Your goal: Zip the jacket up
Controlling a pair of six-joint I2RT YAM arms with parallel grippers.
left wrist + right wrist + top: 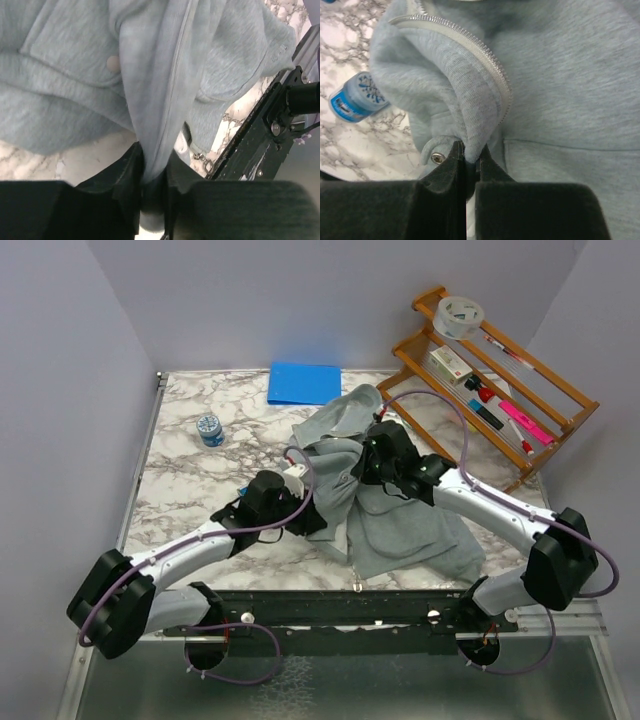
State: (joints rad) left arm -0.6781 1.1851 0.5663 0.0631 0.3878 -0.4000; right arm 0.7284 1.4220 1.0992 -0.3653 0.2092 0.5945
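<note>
The light grey-green jacket lies crumpled on the marble table, right of centre. My left gripper is shut on a fold of the jacket at its left edge; a zipper seam runs up that fold, and a metal zipper pull hangs beside the jaws. My right gripper is shut on another fold of the jacket edged by the zipper teeth. A metal snap sits just left of the right jaws.
A blue folder lies at the back of the table. A small blue-labelled jar stands at the left, also in the right wrist view. A wooden rack with pens and tape stands at the back right.
</note>
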